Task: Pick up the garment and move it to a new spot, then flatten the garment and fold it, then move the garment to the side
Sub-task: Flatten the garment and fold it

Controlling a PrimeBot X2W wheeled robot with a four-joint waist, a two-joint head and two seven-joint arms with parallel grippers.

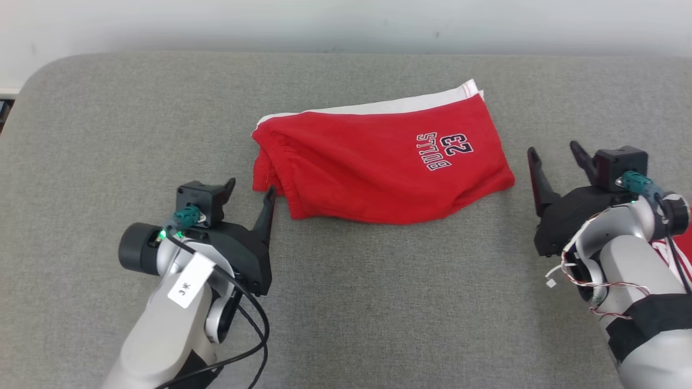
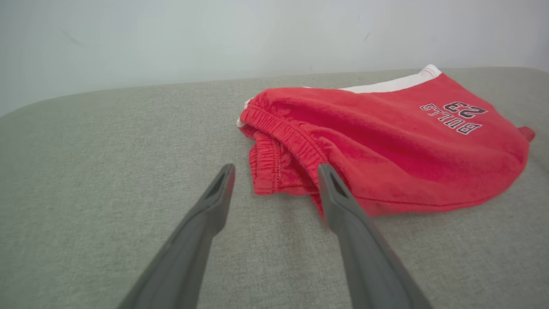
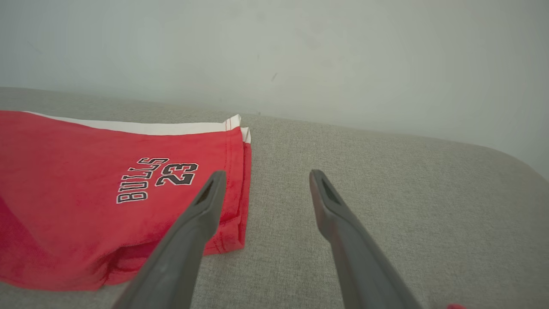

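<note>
The garment (image 1: 378, 159) is a pair of red shorts with white trim and a "BULLS 23" print, lying folded in the middle of the grey padded surface. Its elastic waistband (image 2: 274, 141) faces my left gripper (image 1: 251, 189), which stands open just off that edge with nothing between its fingers. My right gripper (image 1: 554, 151) is open too, a short way off the hem end (image 3: 238, 171) of the shorts. The left wrist view shows the left gripper (image 2: 276, 171) in front of the waistband. In the right wrist view the right gripper (image 3: 263, 176) sits beside the hem.
The grey fabric surface (image 1: 346, 302) stretches wide around the shorts, ending at a pale wall (image 1: 346, 21) at the back. A rounded corner of the surface (image 1: 48, 70) lies far left. A bit of red and white cloth (image 1: 682, 248) peeks out behind my right forearm.
</note>
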